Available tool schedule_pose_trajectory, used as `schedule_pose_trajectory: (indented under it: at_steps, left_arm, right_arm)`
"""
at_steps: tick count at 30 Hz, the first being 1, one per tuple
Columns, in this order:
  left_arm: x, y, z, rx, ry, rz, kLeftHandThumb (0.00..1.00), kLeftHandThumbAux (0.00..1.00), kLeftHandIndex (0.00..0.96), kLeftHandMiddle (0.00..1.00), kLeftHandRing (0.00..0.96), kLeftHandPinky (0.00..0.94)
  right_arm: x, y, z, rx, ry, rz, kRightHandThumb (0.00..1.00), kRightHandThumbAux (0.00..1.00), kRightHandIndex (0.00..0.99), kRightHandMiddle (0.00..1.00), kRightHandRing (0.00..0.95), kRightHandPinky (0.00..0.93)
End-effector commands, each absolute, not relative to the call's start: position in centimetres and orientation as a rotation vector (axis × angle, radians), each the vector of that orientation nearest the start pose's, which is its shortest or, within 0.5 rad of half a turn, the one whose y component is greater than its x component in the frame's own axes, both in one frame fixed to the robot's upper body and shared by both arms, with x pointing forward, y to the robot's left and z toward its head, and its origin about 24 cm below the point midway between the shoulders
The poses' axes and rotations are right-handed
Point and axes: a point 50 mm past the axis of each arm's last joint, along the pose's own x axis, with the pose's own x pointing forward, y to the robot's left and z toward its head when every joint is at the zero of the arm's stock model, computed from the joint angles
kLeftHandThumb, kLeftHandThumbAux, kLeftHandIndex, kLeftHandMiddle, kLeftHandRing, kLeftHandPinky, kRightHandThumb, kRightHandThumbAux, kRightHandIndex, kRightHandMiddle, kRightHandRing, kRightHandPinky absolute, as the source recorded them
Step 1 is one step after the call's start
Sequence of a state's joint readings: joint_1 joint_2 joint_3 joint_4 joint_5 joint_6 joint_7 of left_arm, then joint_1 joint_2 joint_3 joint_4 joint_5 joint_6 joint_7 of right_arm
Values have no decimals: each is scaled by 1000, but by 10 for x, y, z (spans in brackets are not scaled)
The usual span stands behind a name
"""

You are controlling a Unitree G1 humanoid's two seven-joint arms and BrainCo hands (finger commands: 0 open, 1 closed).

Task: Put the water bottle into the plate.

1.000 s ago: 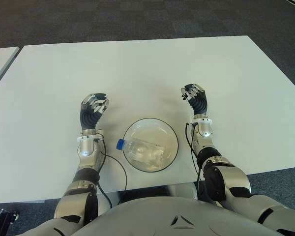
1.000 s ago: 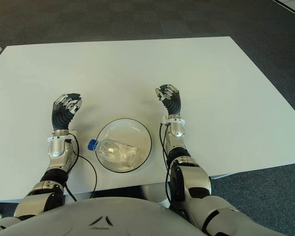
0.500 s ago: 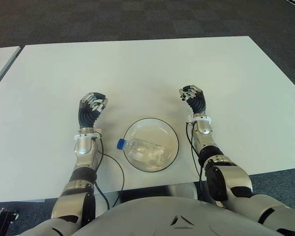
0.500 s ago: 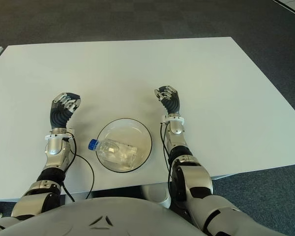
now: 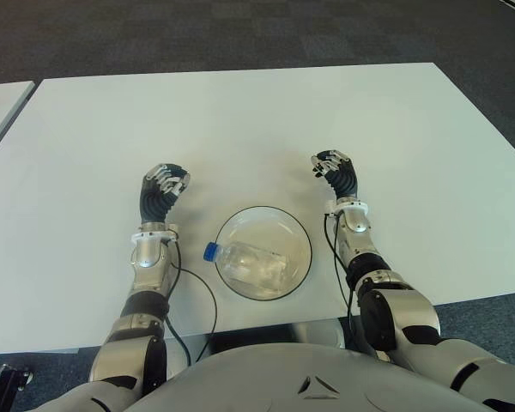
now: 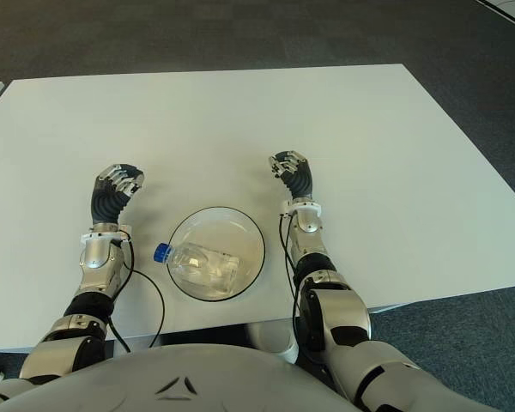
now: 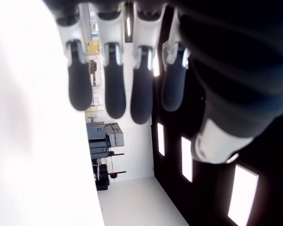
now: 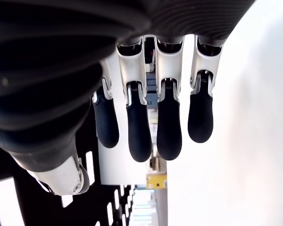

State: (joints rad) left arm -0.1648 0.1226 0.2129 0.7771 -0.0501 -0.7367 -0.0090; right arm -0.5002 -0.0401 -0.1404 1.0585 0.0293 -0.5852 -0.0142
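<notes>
1. The clear plastic water bottle [image 5: 247, 262] lies on its side in the round glass plate [image 5: 299, 236], its blue cap [image 5: 210, 251] jutting over the rim toward the robot's left.
2. The plate sits on a smooth white table [image 5: 240, 129], near its front edge.
3. The left hand [image 5: 161, 190] shows left of the plate, fingers loosely curled, holding nothing.
4. The right hand [image 5: 336, 168] shows right of it, likewise relaxed and empty.

Water bottle [image 5: 245, 261] lying in plate [image 5: 293, 230] on table [image 5: 240, 129], left hand [image 5: 160, 193] left of plate, right hand [image 5: 336, 174] right
</notes>
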Motion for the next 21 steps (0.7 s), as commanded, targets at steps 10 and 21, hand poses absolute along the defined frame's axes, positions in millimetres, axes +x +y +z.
schedule_pose_trajectory:
  at_steps: [10,21]
  left_arm:
    - [256,219,-12,71,-101,179,699,714,431,504,502,491]
    - [257,219,-9,103,-102,148,696,715,431,511,509,490]
  right_arm:
    - [325,-151,8,50,-61,-45,707,729,432,499,532,554]
    - [328,-151,10,25,-54,-83,707,727,433,499,520,524]
